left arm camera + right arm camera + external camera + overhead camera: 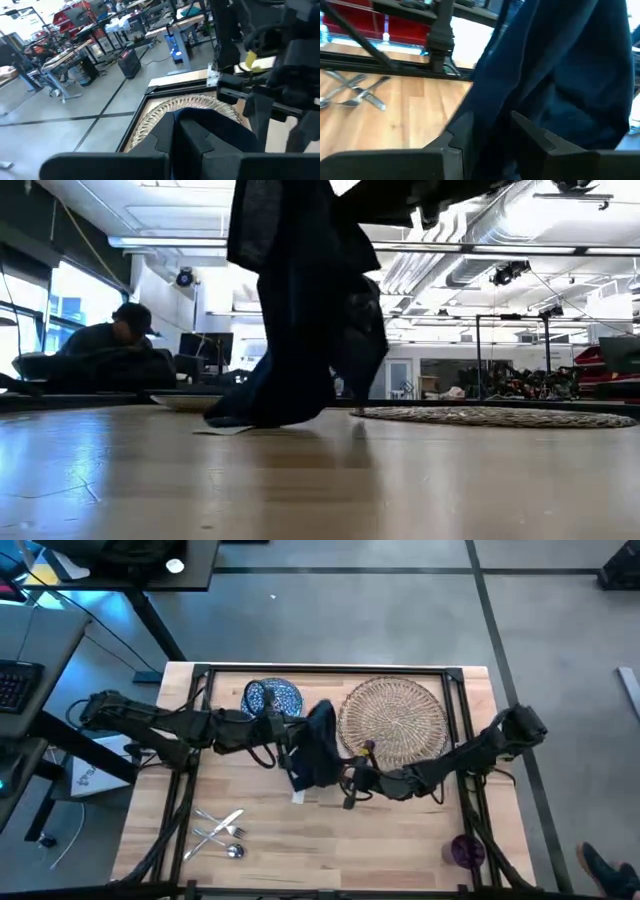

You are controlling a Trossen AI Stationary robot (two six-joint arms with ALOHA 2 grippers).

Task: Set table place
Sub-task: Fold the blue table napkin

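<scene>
A dark navy napkin (pixel 318 745) hangs between my two grippers over the middle of the wooden table (pixel 300 860), and only the left is shut on it. My left gripper (pixel 288 740) reaches in from the left, my right gripper (pixel 346 783) from the right. The napkin's lower end (pixel 235 420) rests on the tabletop. The round wicker placemat (pixel 393 718) lies at the far right with a blue speckled plate (pixel 272 697) to its left. Silver cutlery (pixel 220 833) lies near the front left. A purple cup (pixel 466 851) stands front right. My left gripper pinches the napkin's upper part (pixel 172 162) between its two fingers, coming level from the table's left. Its own fingers hide how many layers it has. The cloth hangs slack below, its lower end on the table. My right gripper is open with nothing between its two fingers (pixel 462 135), coming level from the table's right side. The cloth rises slack beyond the fingers; the number of layers cannot be told.
A black rail frame (pixel 330 668) runs round the tabletop. Bare wood lies between the cutlery and the cup along the front. A person (pixel 110 350) sits beyond the table's far side, by a dark desk with a keyboard (pixel 15 685).
</scene>
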